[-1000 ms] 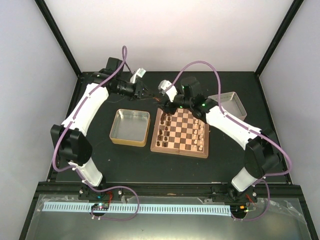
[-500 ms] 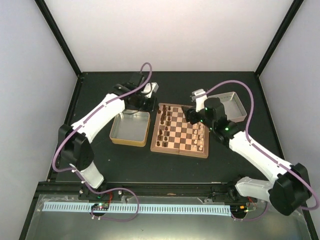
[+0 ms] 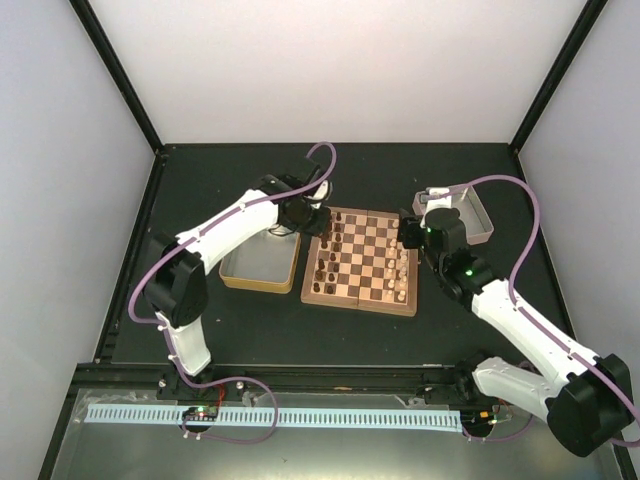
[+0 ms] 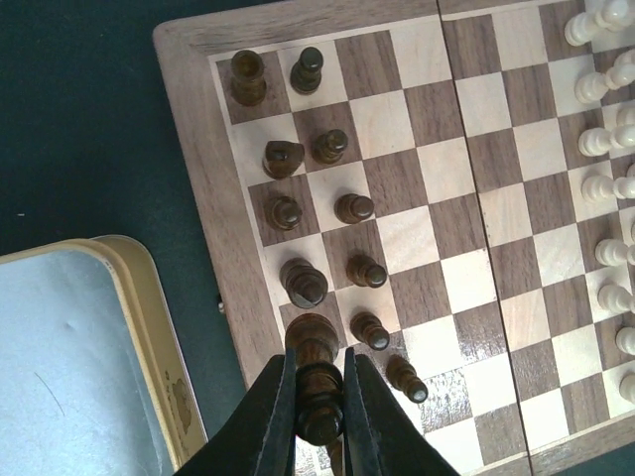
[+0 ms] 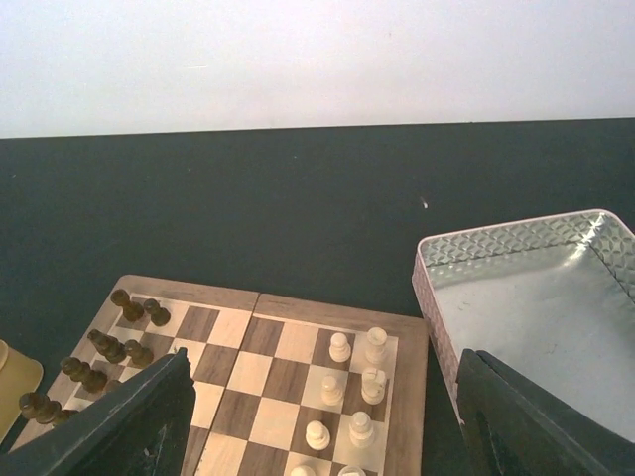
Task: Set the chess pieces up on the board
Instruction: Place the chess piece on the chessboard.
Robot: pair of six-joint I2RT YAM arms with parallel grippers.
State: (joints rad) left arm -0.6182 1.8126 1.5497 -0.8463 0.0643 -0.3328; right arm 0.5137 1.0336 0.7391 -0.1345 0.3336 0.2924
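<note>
Gold tin (image 4: 154, 327): lower left of the left wrist frame.
Left jaws: narrow, pinching a dark chess piece (image 4: 319, 421) at bottom centre, over the left column of the board (image 4: 193, 149).
Advice: probably centre it upright, clear of neighbours (image 4: 303, 285) (they stand close), then release.
Right jaws: wide, empty.

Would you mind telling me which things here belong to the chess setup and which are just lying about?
In the job: board; dark chess pieces standing on it; one dark piece clamped in the left gripper.
Lying about: gold tin; silver tin.
</note>
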